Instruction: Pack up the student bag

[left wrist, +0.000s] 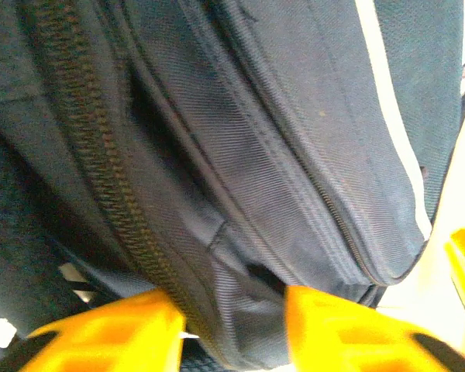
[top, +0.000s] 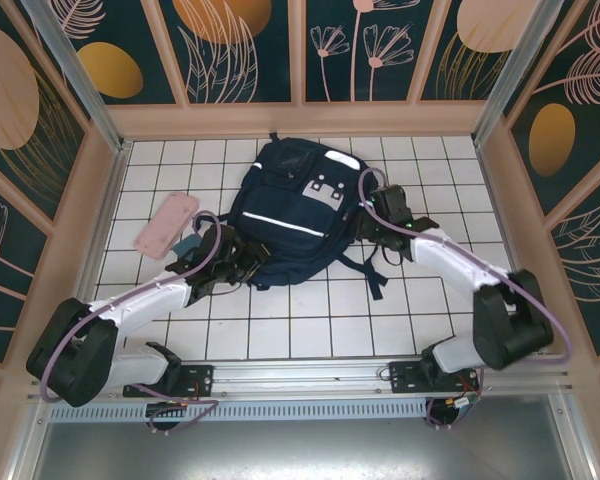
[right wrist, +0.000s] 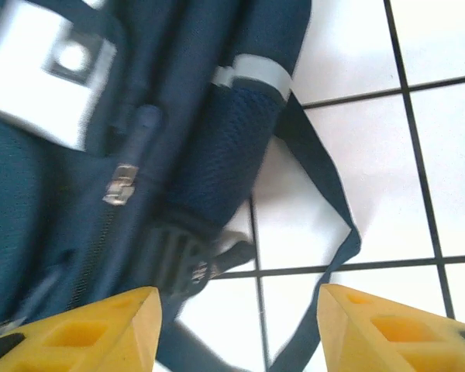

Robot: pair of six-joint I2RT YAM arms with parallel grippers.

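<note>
The student bag (top: 290, 215), a navy backpack with a white stripe, lies in the middle of the tiled table. My left gripper (top: 242, 262) is at its lower left corner. In the left wrist view, the left gripper (left wrist: 234, 329) stands open, a fold of the bag (left wrist: 256, 139) bulging loosely between the yellow fingers (left wrist: 116, 333) beside a zip line. My right gripper (top: 380, 215) is at the bag's right side. In the right wrist view, the right gripper (right wrist: 239, 325) is open above bare tile, with the bag (right wrist: 101, 155), a silver zip pull (right wrist: 120, 184) and a loose strap (right wrist: 325, 201) ahead.
A pink flat case (top: 166, 222) lies left of the bag, close to the left arm. A black buckle (right wrist: 178, 260) hangs at the bag's side. Straps trail over the white tiles (top: 310, 320) below the bag. Panelled walls enclose the table on three sides.
</note>
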